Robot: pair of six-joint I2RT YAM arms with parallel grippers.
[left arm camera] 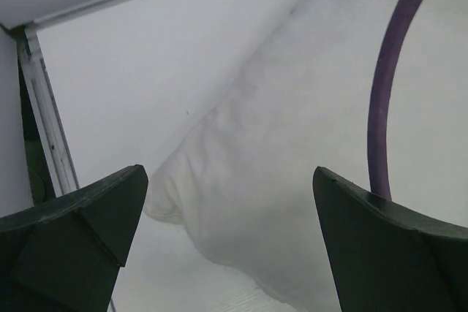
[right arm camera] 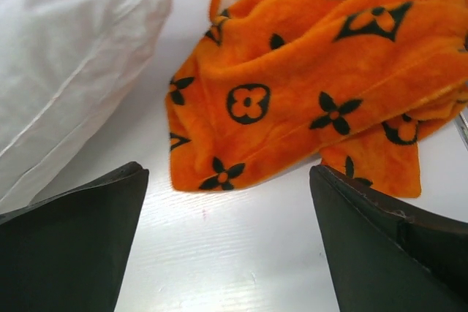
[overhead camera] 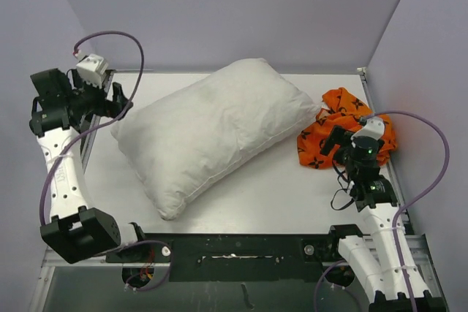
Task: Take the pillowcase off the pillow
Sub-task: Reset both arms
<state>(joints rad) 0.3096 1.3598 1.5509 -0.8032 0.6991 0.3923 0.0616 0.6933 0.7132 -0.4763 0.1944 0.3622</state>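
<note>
Surface: white table (overhead camera: 292,195) closed in by pale lilac walls (overhead camera: 219,5), with both arms bolted at its near edge.
Pillow: the plain white pillow (overhead camera: 212,133) lies diagonally across the middle of the table, with no cover on it.
Pillowcase: the orange pillowcase (overhead camera: 344,126) with black flower prints lies crumpled at the right side, near the pillow's right corner and fully off it. I judge the task done.
Left gripper: the left gripper (overhead camera: 121,101) has its jaws wide apart and empty, at the pillow's left corner.
Right gripper: the right gripper (overhead camera: 333,140) is also spread wide and empty, just before the pillowcase.
Risk: if the right arm retreats low, a finger may catch a plush fold and drag the cover off the right edge. The purple cable (left arm camera: 380,107) near the pillow may snag.
Hidden: the right wrist covers part of the pillowcase from above. I cannot tell whether cover and pillow touch on the far side, nor whether the left fingers touch the pillow.
</note>
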